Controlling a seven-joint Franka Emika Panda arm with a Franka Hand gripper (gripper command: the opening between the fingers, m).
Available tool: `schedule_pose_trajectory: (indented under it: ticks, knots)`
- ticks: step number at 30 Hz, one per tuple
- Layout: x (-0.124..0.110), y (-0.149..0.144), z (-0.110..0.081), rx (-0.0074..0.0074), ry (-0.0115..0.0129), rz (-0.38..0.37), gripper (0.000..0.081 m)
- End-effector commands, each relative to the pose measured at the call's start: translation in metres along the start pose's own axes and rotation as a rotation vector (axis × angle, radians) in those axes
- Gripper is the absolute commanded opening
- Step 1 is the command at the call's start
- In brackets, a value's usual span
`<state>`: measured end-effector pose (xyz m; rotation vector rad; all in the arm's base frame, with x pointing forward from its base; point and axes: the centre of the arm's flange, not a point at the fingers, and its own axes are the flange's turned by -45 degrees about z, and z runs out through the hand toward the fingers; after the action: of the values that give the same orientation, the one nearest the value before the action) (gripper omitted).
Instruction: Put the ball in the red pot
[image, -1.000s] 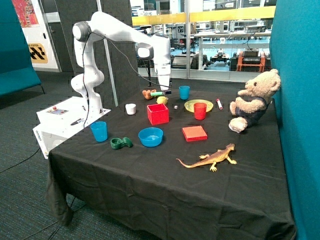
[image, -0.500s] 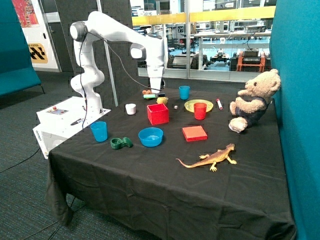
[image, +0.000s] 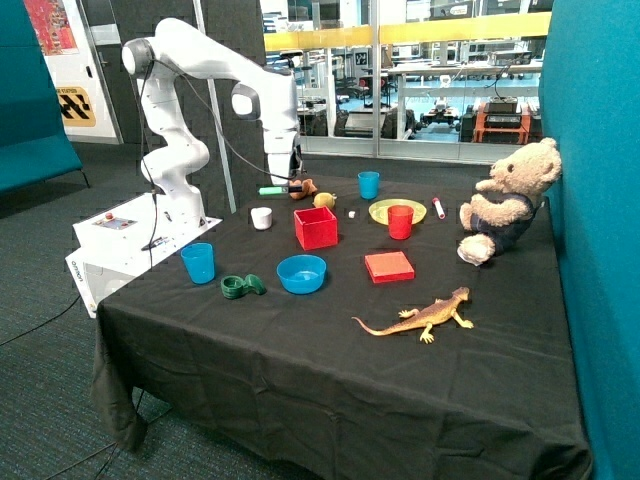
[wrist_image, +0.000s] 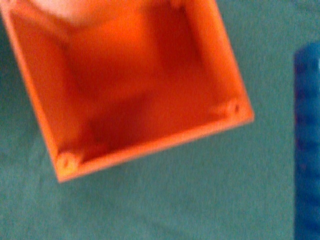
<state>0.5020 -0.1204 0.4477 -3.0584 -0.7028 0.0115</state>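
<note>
End effector (image: 291, 188) now withdrawn (fingers unclear)

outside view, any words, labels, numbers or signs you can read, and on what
None can be read.
White base box: a small label at its lower corner, too small to read.
Yellow and black wall sign: stripes only, no letters legible.
Wall poster: a pattern, no legible text.
</note>
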Motion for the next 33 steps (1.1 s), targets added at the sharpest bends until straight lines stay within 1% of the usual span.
schedule_pose_trajectory:
  ticks: [1, 5, 13, 27, 29, 33]
  knots:
    - [-0.047, -0.007, -0.001, -0.005, 0.0063, -0.001, 0.0]
    - [-0.058, -0.003, 0.01, -0.0049, 0.0064, 0.022, 0.0]
    - [-0.075, 0.0, 0.039, -0.0048, 0.0065, 0.055, 0.0]
    - [-0.074, 0.011, 0.075, -0.0045, 0.0067, 0.16, 0.0]
    - [-0.076, 0.012, 0.08, -0.0045, 0.0067, 0.165, 0.0]
    - [-0.086, 0.012, 0.089, -0.0044, 0.0068, 0.179, 0.0]
